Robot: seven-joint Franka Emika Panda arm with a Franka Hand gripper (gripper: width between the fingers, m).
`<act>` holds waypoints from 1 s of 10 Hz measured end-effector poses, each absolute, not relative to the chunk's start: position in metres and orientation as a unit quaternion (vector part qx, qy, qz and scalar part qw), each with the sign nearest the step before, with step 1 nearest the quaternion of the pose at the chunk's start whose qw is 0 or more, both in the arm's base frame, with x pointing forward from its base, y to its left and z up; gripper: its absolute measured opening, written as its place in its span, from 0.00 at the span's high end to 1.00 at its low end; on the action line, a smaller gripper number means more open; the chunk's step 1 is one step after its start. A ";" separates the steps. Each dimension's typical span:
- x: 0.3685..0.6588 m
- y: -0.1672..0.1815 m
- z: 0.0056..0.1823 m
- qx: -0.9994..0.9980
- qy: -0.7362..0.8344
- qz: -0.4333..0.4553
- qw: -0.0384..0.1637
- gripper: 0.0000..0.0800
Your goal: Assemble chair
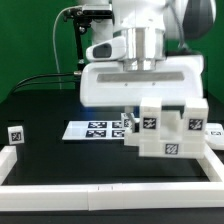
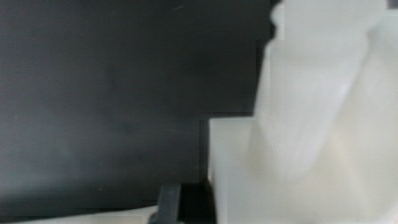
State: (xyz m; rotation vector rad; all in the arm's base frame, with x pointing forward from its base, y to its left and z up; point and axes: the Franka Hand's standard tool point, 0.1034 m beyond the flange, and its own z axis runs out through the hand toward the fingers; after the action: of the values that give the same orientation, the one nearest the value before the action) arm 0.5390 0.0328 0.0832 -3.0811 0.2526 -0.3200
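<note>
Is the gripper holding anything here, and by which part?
Yes, the white chair part, but where on it the jaws grip cannot be told. The gripper is shut close against the partly assembled chair, but neither view shows which part of it is clamped in its jaws.

The arm [image 1: 140,25] comes down from above in the exterior view, forearm near vertical. The broad white wrist housing [image 1: 145,82] sits level. The claw [image 1: 130,113] points straight down beneath it, jaws closed together and largely obscured. In the wrist view one dark fingertip [image 2: 173,205] shows at the frame edge; the other cannot be made out.
</note>
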 end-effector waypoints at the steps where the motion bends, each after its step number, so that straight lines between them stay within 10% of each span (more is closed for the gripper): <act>1: 0.545 0.034 0.082 -0.995 0.080 -0.063 0.015 0.96; 10: 0.533 -0.001 0.099 -0.939 0.090 0.329 0.044 0.96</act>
State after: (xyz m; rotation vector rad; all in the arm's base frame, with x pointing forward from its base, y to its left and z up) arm 0.5329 -0.0008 0.0989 -2.8699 0.2739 1.0052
